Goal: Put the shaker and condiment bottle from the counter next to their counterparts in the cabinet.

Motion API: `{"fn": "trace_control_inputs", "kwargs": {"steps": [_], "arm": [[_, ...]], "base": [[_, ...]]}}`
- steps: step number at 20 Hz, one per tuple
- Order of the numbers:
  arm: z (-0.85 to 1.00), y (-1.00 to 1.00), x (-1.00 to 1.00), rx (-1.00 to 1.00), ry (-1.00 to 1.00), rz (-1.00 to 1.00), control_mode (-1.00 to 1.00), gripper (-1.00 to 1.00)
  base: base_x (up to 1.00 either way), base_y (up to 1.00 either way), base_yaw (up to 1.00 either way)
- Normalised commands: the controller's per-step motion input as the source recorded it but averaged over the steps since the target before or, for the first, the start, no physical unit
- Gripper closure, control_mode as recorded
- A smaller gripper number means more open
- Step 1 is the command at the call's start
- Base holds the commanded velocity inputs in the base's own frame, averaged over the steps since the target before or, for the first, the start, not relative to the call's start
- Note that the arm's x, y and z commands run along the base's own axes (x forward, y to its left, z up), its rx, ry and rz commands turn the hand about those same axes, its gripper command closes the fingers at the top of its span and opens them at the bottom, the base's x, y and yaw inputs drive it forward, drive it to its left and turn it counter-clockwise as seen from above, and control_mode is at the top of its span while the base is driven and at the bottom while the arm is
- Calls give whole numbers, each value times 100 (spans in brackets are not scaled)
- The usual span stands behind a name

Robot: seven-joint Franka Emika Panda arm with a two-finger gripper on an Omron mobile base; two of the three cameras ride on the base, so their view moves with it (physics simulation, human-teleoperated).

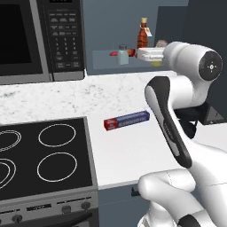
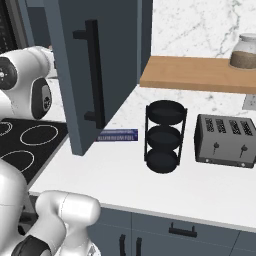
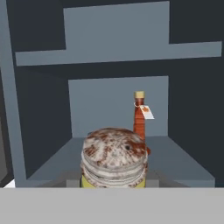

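Closest to the hand camera we saw the shaker point(image 3: 113, 159), its mottled pinkish-brown top facing us and a sliver of yellow body below, standing upright between the fingers of the end effector point(image 1: 155, 56), which was clamped on it. From the left base camera we saw the arm reaching level into the open cabinet point(image 3: 39, 122), the shaker carried just over the front part of the shelf point(image 1: 102, 60).

Straight ahead of the held shaker, deeper on the same shelf, stood the condiment bottle point(image 3: 139, 116), upright with its tag hanging off the neck. We found the pale shaker with the grey cap point(image 1: 123, 54) to the left of that bottle, a red-orange item point(image 1: 123, 52) lying flat at its foot, partly behind it.

We judged that the carried shaker wanted to go leftward and a little inward, to land beside its pale twin; the bottle stood close on that path.

A blue foil box point(image 1: 127, 120) lay on the counter point(image 1: 119, 146).
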Motion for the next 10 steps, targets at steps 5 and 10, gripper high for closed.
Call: {"fn": "trace_control_inputs", "kwargs": {"steps": [5,10], "arm": [[0,0,18,0,1,-12,-100,100],[-1,-11,17,0,0,-10,-100,100]], "base": [[0,0,0],[0,0,0]]}}
